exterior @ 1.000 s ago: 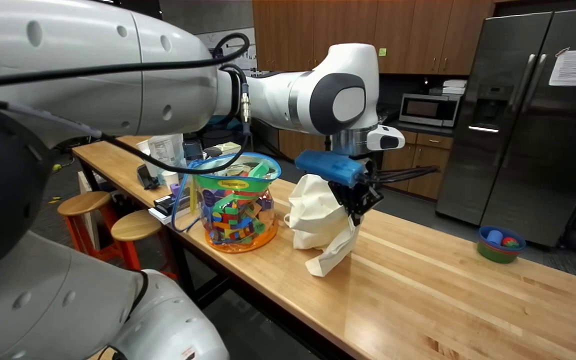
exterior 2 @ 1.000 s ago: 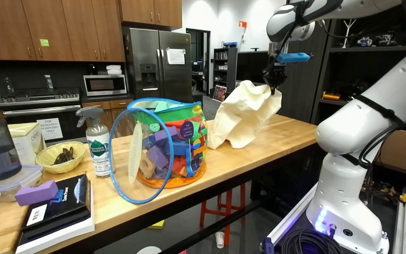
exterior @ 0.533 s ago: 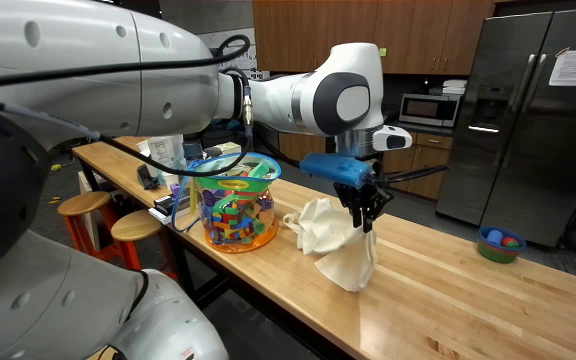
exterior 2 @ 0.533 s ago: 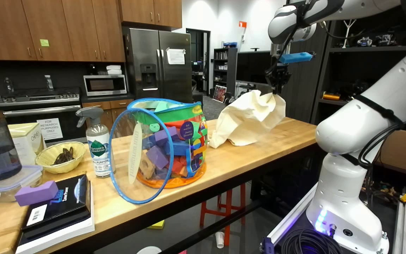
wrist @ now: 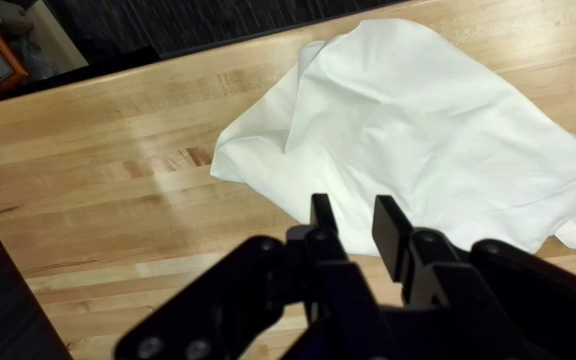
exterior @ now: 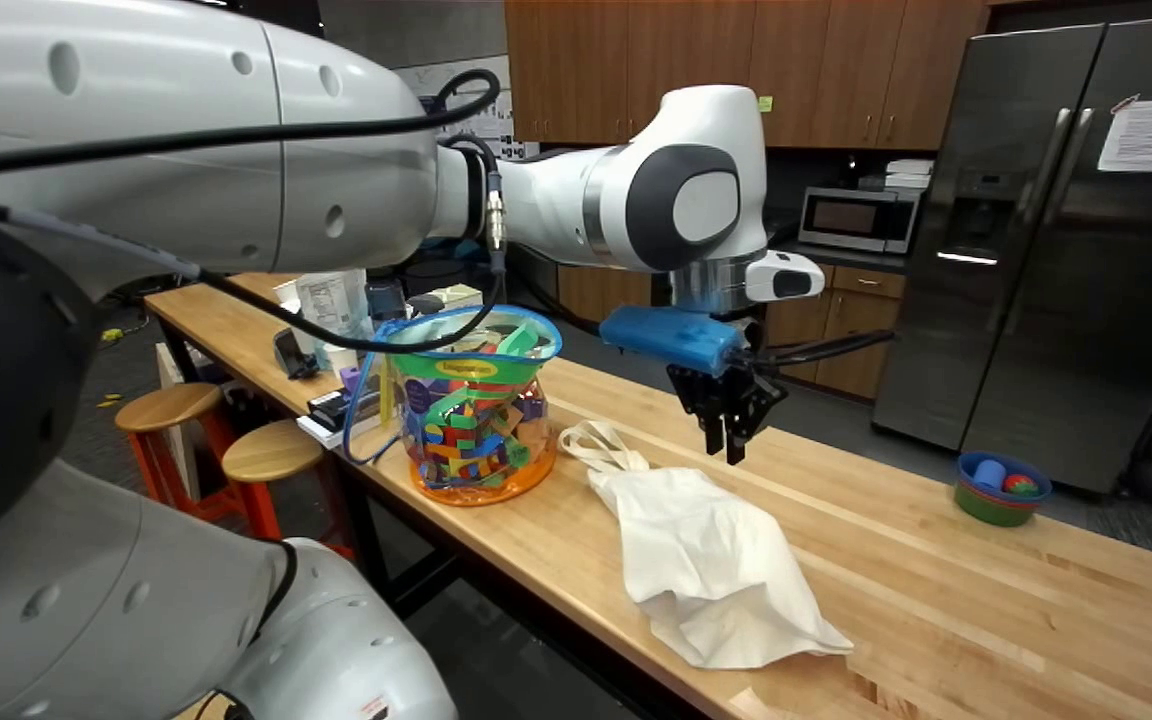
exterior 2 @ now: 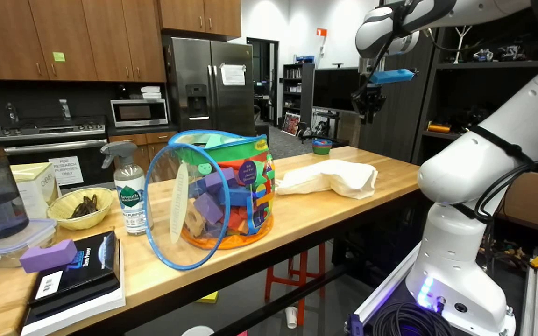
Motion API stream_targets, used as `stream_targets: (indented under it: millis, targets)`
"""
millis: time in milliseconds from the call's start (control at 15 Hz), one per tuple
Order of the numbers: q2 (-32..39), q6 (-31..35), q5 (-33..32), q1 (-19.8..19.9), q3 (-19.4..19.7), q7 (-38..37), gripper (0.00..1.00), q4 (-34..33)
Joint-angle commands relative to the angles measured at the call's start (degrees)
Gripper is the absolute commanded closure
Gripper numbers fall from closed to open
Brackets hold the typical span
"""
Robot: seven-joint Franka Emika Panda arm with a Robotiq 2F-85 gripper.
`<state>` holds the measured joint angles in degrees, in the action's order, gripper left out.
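A cream cloth bag [exterior: 716, 570] lies slumped on the wooden table, its handles [exterior: 598, 440] stretched toward the clear tub of toy blocks [exterior: 471, 440]. In an exterior view the same bag [exterior 2: 329, 176] looks low and rumpled beside that tub. My gripper [exterior: 725, 448] hangs above the table over the bag's far side, fingers pointing down and apart from the cloth. From the wrist view, the gripper [wrist: 353, 212] stands partly open, with a gap between its pads and nothing held. Beneath it spreads the bag [wrist: 418, 125], one end cut off by the right edge.
Stacked colored bowls [exterior: 996, 508] with small toys inside stand at the table's far edge. On the tub's other side are a spray bottle [exterior 2: 130, 198], a wicker basket [exterior 2: 68, 221], and a black box [exterior 2: 75, 273] on a book. Stools [exterior: 276, 450] stand beside the table.
The gripper had the cloth bag by its edge and moved slightly along the table with it. Its jaws then parted, and the bag dropped and flattened onto the table.
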<state>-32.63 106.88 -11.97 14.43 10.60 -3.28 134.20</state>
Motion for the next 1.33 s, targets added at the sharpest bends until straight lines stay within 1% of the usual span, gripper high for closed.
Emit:
stream_targets:
  millis: [0, 467, 533, 600, 667, 1000, 1067, 1267]
  targets:
    - [0.1, -0.2, 0.0, 0.0, 0.0, 0.0, 0.71, -0.2]
    - [0.1, -0.2, 0.0, 0.0, 0.0, 0.0, 0.71, -0.2]
    - [0.1, -0.3, 0.2, 0.1, 0.0, -0.2, 0.46, -0.1]
    - [0.1, -0.4, 0.5, 0.1, 0.0, -0.5, 0.45, 0.1]
    - [0.1, -0.7, 0.6, 0.1, 0.0, -0.7, 0.42, 0.3]
    - [0.0, -2.0, 1.4, 0.4, -0.4, -3.1, 0.1, 1.4]
    - [-0.1, -2.3, 1.4, 0.4, -0.5, -3.6, 0.02, 1.8]
    - [-0.6, -3.1, 0.9, 0.7, -1.0, -5.1, 0.0, 3.4]
